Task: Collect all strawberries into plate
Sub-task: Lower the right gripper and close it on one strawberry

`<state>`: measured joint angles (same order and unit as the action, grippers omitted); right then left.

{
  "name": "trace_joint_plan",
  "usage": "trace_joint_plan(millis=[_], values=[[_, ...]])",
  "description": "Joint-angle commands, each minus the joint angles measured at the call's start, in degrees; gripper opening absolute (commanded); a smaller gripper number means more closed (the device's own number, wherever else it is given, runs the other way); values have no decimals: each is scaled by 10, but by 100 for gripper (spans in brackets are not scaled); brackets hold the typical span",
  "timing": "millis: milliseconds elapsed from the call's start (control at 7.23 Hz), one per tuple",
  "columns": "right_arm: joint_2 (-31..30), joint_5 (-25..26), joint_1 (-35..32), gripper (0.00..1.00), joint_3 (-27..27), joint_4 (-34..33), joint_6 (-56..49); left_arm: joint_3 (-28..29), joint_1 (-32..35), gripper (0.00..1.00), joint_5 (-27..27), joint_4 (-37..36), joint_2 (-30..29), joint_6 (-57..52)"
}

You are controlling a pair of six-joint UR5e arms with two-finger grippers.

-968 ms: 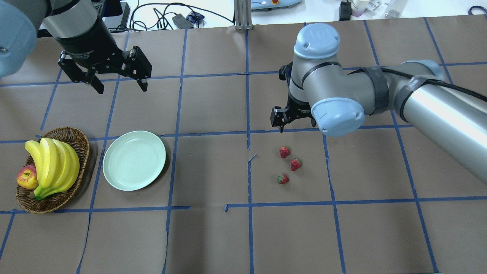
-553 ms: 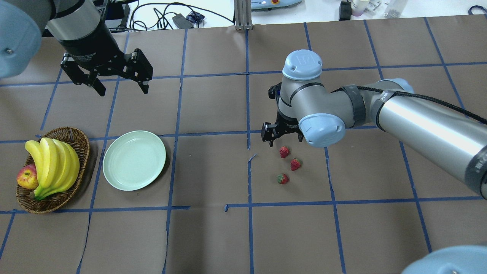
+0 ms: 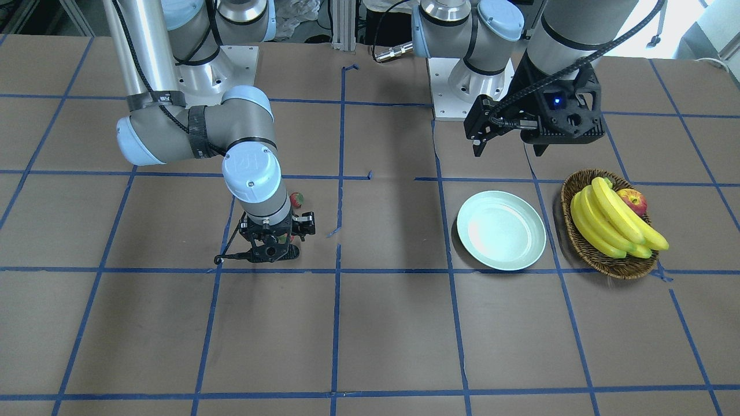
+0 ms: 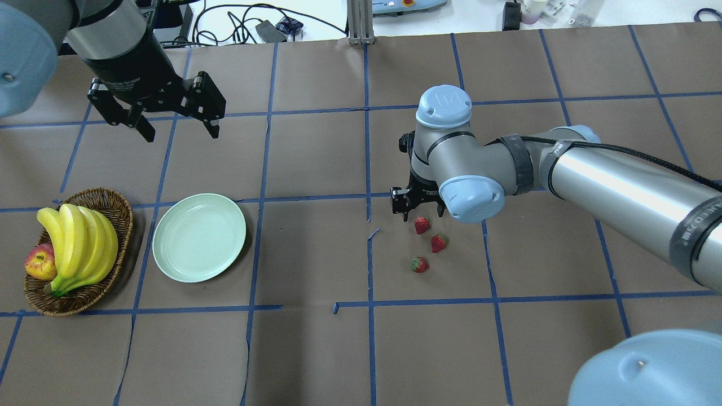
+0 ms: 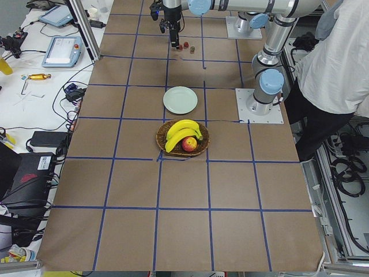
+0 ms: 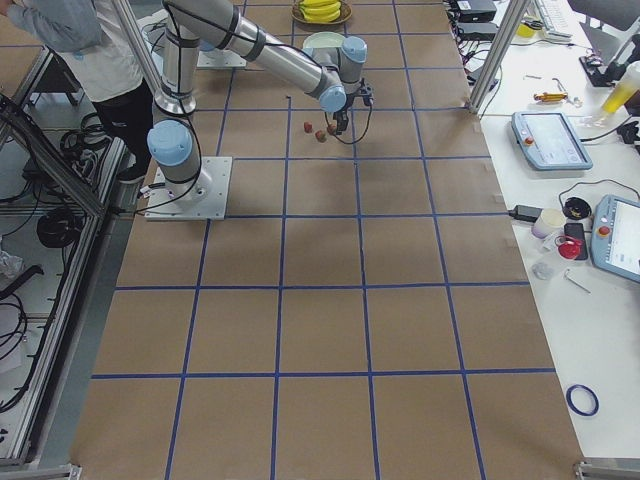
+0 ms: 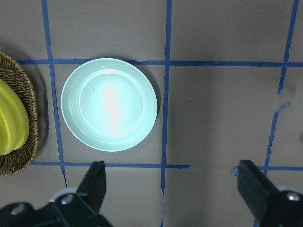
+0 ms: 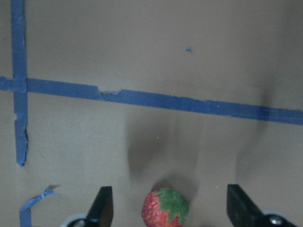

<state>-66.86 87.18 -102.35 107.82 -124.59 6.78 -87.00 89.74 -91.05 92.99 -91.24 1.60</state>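
Three small red strawberries lie together right of the table's centre: one (image 4: 421,225), one (image 4: 438,243) and one (image 4: 419,264). My right gripper (image 4: 422,216) is open, low over the table at the first one. In the right wrist view that strawberry (image 8: 165,207) sits between the spread fingers (image 8: 102,208), untouched. The front-facing view shows one strawberry (image 3: 296,200) behind my right gripper (image 3: 272,249); the others are hidden. The pale mint plate (image 4: 199,237) is empty on the left. My left gripper (image 4: 181,134) hangs open and empty, high beyond the plate (image 7: 109,104).
A brown wicker basket (image 4: 123,210) with bananas (image 4: 79,242) and a red-yellow apple (image 4: 39,263) stands just left of the plate. Blue tape lines grid the brown table cover. Cables and devices lie beyond the table's far edge.
My right arm has swung left and come down, bringing the open gripper from beyond the strawberries to around the farthest one. The left gripper has hardly moved.
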Motion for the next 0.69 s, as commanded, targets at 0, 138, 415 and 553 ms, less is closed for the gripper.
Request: trace_joint_plan(millis=[0, 138, 415, 553], values=[[-2, -3, -1, 76, 10, 6, 31, 0, 0, 100, -1, 0, 3, 0], [-1, -3, -1, 75, 11, 7, 37, -1, 0, 100, -1, 1, 4, 0], [0, -4, -1, 43, 11, 7, 35, 0, 0, 100, -1, 1, 1, 0], [1, -4, -1, 6, 11, 7, 32, 0, -1, 100, -1, 1, 0, 0]])
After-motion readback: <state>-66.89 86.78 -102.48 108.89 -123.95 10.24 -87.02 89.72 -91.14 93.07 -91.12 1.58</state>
